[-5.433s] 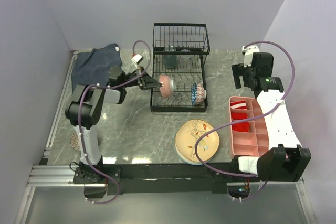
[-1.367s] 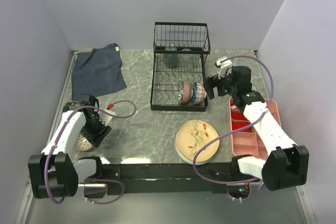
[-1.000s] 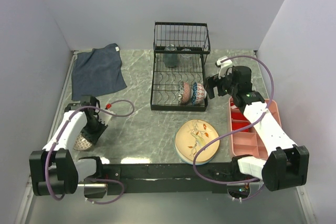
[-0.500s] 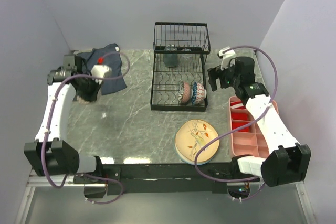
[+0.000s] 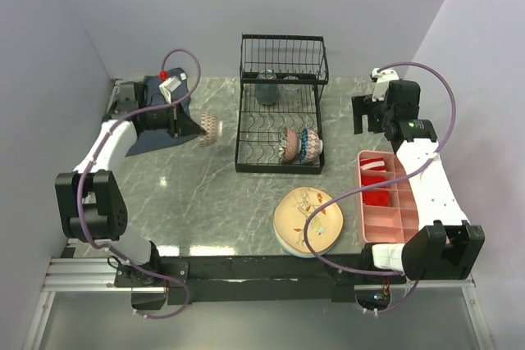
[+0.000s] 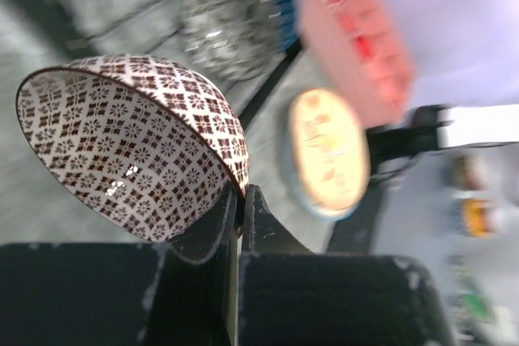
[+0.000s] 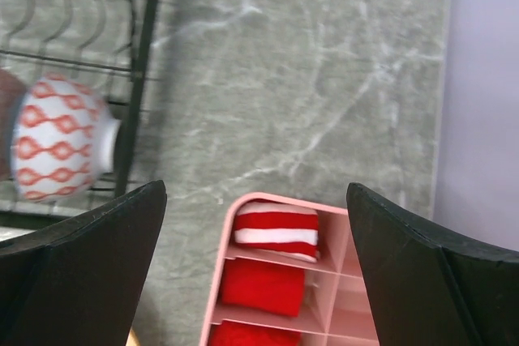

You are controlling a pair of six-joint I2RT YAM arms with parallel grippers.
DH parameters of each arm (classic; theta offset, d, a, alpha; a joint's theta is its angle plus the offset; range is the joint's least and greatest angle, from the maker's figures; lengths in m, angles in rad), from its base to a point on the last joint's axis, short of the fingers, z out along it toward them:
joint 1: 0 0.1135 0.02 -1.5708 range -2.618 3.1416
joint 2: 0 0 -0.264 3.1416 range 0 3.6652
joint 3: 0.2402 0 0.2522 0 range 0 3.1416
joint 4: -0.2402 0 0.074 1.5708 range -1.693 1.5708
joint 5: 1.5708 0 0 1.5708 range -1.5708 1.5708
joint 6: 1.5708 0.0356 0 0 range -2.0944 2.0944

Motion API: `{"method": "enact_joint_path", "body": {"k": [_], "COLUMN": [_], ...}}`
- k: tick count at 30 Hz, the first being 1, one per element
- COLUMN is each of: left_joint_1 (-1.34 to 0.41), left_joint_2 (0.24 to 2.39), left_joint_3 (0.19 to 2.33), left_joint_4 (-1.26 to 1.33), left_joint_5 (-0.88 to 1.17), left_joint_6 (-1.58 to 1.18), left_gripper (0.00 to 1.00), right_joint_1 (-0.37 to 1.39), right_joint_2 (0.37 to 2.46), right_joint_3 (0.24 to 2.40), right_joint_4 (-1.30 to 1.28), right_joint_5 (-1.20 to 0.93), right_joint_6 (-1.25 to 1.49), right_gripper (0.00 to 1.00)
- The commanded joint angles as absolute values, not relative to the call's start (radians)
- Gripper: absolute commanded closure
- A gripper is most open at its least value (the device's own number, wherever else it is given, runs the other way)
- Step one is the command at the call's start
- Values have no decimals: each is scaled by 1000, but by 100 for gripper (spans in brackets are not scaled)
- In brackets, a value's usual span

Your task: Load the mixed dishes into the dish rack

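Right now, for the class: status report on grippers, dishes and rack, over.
Left gripper shut on brown-and-white patterned bowl, left of black wire dish rack. Right gripper open, empty. Round peach plate on table, unloaded. Nothing between bowl and rack.

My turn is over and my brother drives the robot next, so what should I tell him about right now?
Left gripper: shut on the rim of a brown-patterned bowl, held left of the dish rack.
Right gripper: open, empty, right of the rack.
Done: a pinkish bowl and a blue bowl stand on edge at the rack's front, a glass at its back.
Left: rack the held bowl, then the peach plate, lying on the table in front of the rack.
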State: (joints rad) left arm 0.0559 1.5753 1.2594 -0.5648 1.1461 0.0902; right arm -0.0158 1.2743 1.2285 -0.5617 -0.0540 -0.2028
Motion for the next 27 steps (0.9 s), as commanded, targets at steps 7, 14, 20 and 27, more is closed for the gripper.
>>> {"method": "enact_joint_path", "body": {"k": [7,14,20,27], "left_joint_1": [-93,-187,-241,-291], "left_joint_2": [1684,1937,1996,2072], "left_joint_3": [1069,1040,1086,1140], "left_joint_4": [707,1544,1416,1342], "left_joint_5": [1385,1278,1224,1184], "left_joint_6": [-884,-1580,-1451,-1422], "left_gripper": [99,99,99,99], "right_joint_1": [-89,-89,-95,-103], "right_joint_2": [1242,1220,1181,1129], "right_joint_3": [1270,1249,1209,1149], "right_joint_4": [-603,-627,-630,-632], "right_joint_5": [57,77,81,58], "right_joint_6": [-256,-293,-310,-290], "right_gripper": [0,0,0,0]}}
